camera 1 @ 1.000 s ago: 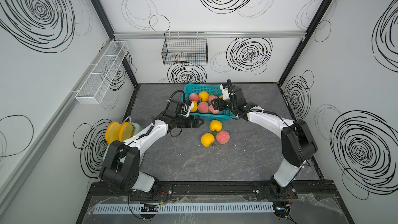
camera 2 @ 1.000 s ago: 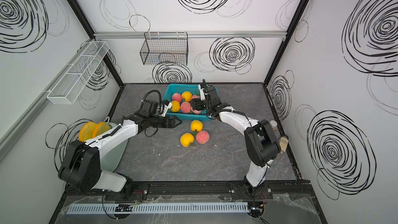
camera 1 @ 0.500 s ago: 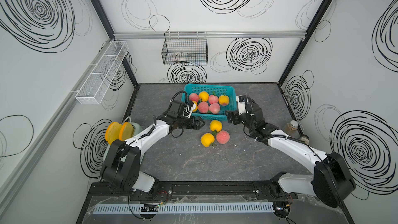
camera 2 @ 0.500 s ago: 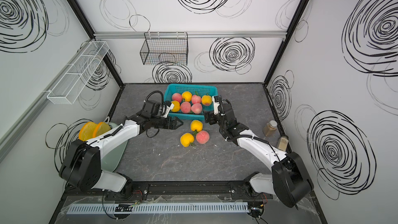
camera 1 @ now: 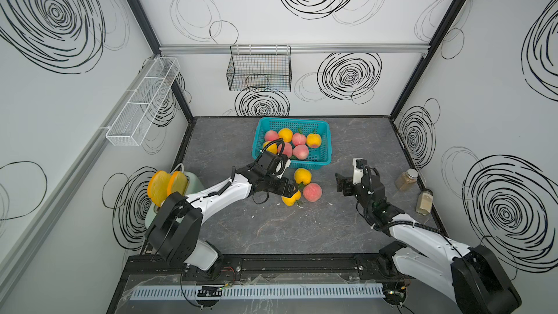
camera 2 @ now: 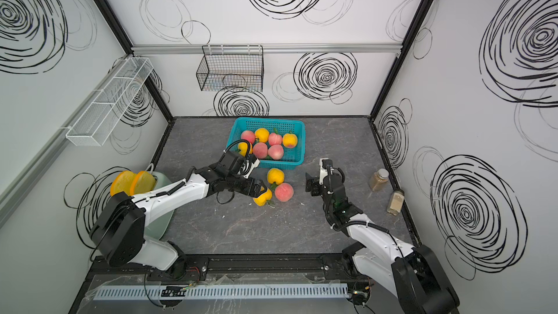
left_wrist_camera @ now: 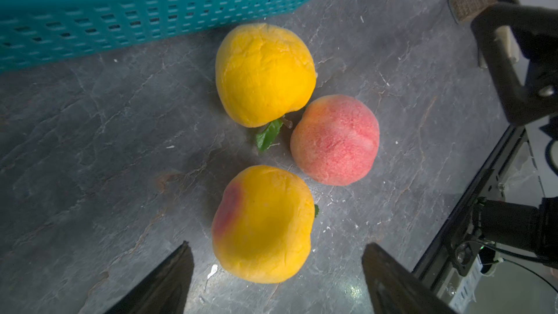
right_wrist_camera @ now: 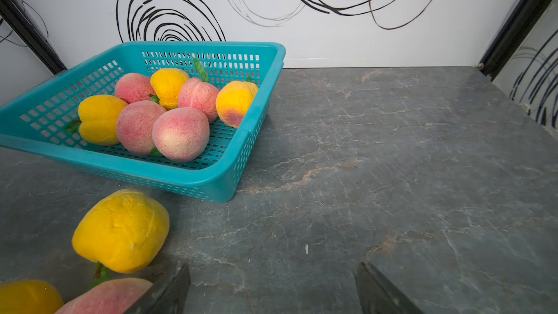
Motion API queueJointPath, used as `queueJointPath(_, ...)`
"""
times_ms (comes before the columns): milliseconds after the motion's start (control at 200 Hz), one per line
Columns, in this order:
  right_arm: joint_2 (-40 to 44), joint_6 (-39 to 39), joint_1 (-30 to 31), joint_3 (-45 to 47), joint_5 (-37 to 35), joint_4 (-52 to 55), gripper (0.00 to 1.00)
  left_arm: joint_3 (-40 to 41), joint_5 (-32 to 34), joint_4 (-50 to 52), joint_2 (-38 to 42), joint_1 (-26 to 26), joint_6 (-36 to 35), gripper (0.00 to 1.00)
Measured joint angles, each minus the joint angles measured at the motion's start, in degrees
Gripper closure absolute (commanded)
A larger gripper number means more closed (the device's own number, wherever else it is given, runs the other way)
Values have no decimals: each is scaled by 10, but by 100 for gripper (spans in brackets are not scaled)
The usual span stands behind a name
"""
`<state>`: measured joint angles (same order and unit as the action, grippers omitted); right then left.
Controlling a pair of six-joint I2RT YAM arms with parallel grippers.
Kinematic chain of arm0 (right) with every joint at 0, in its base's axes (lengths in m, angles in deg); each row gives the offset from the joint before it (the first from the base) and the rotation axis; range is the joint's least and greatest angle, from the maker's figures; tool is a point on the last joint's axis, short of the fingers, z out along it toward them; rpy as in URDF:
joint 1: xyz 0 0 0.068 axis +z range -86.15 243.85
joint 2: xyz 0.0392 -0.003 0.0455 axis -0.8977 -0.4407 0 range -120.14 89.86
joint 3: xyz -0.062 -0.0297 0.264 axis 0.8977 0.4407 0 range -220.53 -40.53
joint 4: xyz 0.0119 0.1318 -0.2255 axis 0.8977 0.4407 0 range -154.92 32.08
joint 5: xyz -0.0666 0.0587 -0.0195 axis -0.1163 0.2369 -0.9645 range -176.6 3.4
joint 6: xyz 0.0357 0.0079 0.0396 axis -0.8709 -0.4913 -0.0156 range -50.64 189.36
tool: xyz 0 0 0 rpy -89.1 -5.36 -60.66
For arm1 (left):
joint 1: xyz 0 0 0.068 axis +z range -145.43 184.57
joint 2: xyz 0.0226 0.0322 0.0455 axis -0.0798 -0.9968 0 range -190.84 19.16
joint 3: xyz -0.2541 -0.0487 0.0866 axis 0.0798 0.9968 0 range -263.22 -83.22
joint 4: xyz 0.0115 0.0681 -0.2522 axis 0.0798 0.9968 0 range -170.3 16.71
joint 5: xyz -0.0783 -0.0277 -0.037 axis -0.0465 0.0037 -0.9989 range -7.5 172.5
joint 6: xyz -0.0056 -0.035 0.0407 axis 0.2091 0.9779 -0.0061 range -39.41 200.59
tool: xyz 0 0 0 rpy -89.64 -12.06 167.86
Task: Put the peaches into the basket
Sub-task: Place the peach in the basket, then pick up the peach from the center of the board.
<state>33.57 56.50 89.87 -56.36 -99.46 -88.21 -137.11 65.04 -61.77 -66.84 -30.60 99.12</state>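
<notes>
Three loose peaches lie clustered near the centre of the grey marbled tabletop [camera 1: 271,231]: a yellow-orange toy peach with a red blush [left_wrist_camera: 262,225], a plain yellow toy peach [left_wrist_camera: 264,74] and a pink-red toy peach [left_wrist_camera: 335,138]. They sit just beside the near wall of the teal perforated plastic basket [camera 1: 305,164], which holds seven and stands toward the far edge. Left gripper [left_wrist_camera: 277,246]: jaws wide apart either side of the blushed peach, apparently not touching it. Advisable: descend centred and close across its widest girth, clear of the pink neighbour. Right gripper [right_wrist_camera: 271,267]: jaws spread and empty, between the cluster and the right edge.
</notes>
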Motion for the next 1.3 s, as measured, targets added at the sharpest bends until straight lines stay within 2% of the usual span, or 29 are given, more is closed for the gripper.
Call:
queueJointPath(385,26,-7,-15,6,-5,-7,9,-8,47,25,-76,-33,-2,8)
queueJointPath(695,25,-8,-21,6,-3,-7,9,-14,48,24,-97,-39,-5,11)
queueJointPath(950,5,-9,-26,6,3,-8,9,-21,45,23,-111,-39,-10,21)
queueJointPath(1181,-11,-10,-26,5,7,-8,9,-23,35,23,-111,-39,-17,44)
queueJointPath(1301,-12,-11,-27,5,9,-8,9,-23,30,23,-111,-39,-18,47)
